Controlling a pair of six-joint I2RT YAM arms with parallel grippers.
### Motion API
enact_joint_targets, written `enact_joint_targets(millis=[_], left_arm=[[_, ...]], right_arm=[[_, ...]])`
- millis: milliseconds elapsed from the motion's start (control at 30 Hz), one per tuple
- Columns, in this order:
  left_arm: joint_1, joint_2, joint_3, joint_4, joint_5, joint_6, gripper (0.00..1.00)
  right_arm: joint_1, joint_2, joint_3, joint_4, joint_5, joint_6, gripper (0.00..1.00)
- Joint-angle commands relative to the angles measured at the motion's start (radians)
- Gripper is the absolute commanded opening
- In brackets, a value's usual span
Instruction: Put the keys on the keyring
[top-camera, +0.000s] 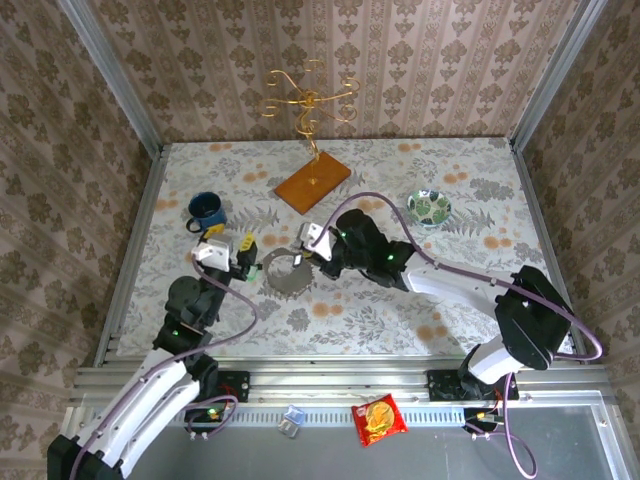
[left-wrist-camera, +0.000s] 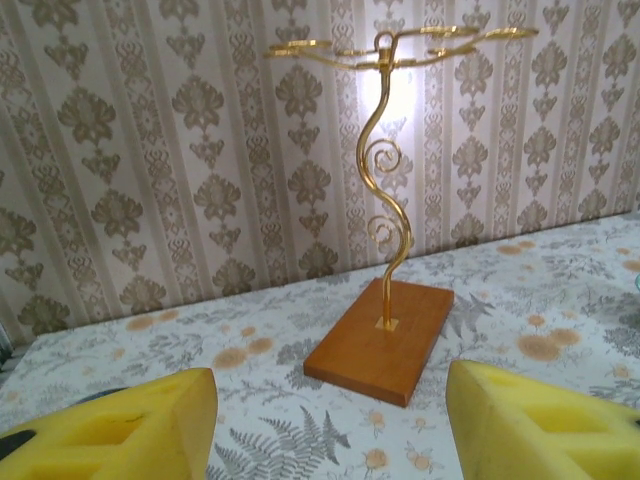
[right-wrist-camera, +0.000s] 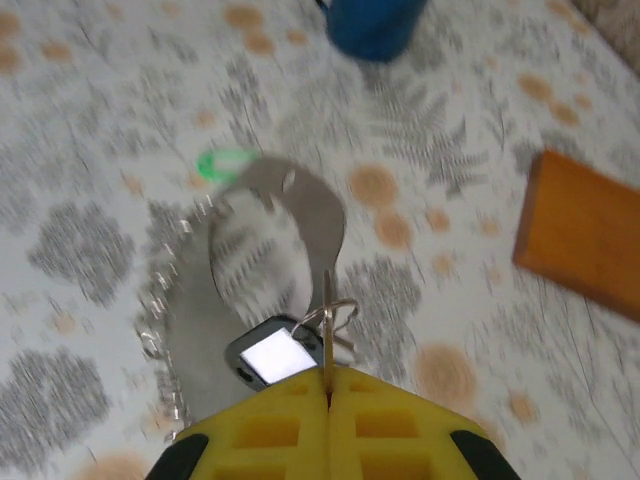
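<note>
The keyring (top-camera: 283, 273) is a thin grey hoop lying on the floral table mid-left. In the right wrist view a thin key runs edge-on into the yellow pads of my right gripper (right-wrist-camera: 328, 375), which is shut on it. A dark-headed key (right-wrist-camera: 262, 358) with a bright face seems to hang from the held key by a small wire loop, just in front of the pads. The green-headed key (right-wrist-camera: 225, 163) lies on the table beyond the hoop, beside my left gripper (top-camera: 240, 248). My left gripper (left-wrist-camera: 330, 420) is open, nothing between its pads (left-wrist-camera: 120, 425).
A gold wire stand on a wooden base (top-camera: 312, 185) stands at the back, straight ahead of the left gripper (left-wrist-camera: 385, 340). A blue mug (top-camera: 205, 210) sits left and a green-patterned bowl (top-camera: 429, 207) right. A snack packet (top-camera: 378, 418) lies on the front rail.
</note>
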Motion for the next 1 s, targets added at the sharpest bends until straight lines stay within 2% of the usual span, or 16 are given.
enact_joint_targets(millis=[0, 133, 267, 600, 633, 700, 767, 867, 967], left_arm=[[0.009, 0.024, 0.042, -0.004, 0.021, -0.035, 0.62], [0.011, 0.065, 0.051, -0.003, 0.010, -0.039, 0.61], [0.011, 0.107, 0.062, -0.004, -0.008, -0.038, 0.61], [0.010, 0.154, 0.084, -0.030, -0.001, -0.036, 0.61], [0.011, 0.154, 0.085, -0.033, 0.001, -0.037, 0.61], [0.012, 0.154, 0.087, -0.040, 0.004, -0.037, 0.61], [0.011, 0.154, 0.090, -0.048, 0.012, -0.037, 0.60], [0.013, 0.154, 0.090, -0.056, 0.019, -0.035, 0.61], [0.014, 0.153, 0.086, -0.058, 0.031, -0.040, 0.61]], right_arm=[[-0.030, -0.026, -0.029, -0.114, 0.038, -0.117, 0.00], [-0.043, -0.009, -0.050, -0.197, 0.111, -0.283, 0.00], [-0.047, 0.038, -0.048, -0.258, 0.201, -0.374, 0.00], [-0.048, 0.166, -0.008, -0.366, 0.352, -0.431, 0.00], [-0.048, 0.175, -0.004, -0.368, 0.366, -0.428, 0.04], [-0.050, 0.177, 0.007, -0.368, 0.375, -0.410, 0.25], [-0.053, 0.152, 0.014, -0.363, 0.341, -0.370, 0.40], [-0.068, 0.088, 0.014, -0.334, 0.273, -0.283, 0.51], [-0.075, 0.042, 0.018, -0.322, 0.218, -0.163, 0.56]])
